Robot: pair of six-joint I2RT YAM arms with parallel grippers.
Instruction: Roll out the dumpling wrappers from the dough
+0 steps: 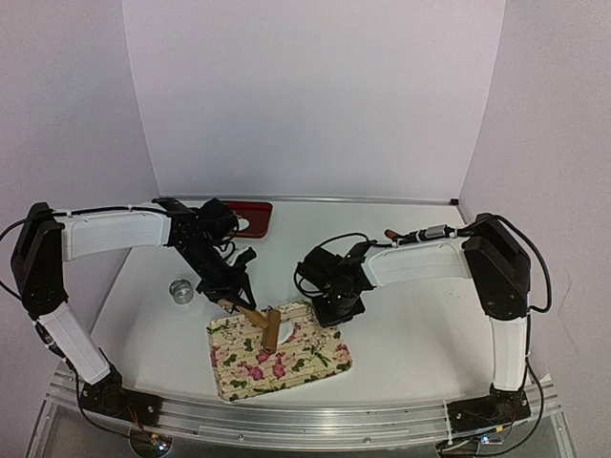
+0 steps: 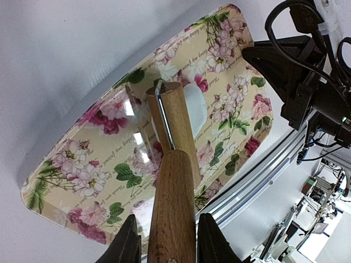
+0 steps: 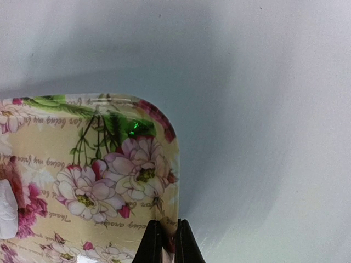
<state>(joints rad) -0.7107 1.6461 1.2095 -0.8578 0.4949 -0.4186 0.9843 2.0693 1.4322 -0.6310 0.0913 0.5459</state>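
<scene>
A small wooden rolling pin lies over the floral tray. My left gripper is shut on its handle. In the left wrist view the handle runs up between the black fingers, and the roller head rests against a white lump of dough on the tray. My right gripper is shut on the tray's far right rim. In the right wrist view its tips pinch the rim, with the dough at the left edge. No dumpling wrappers are in view.
A metal ring cutter stands on the table left of the tray. A dark red flat object lies at the back near the wall. White walls close in the table on three sides. The right arm stands close beyond the tray.
</scene>
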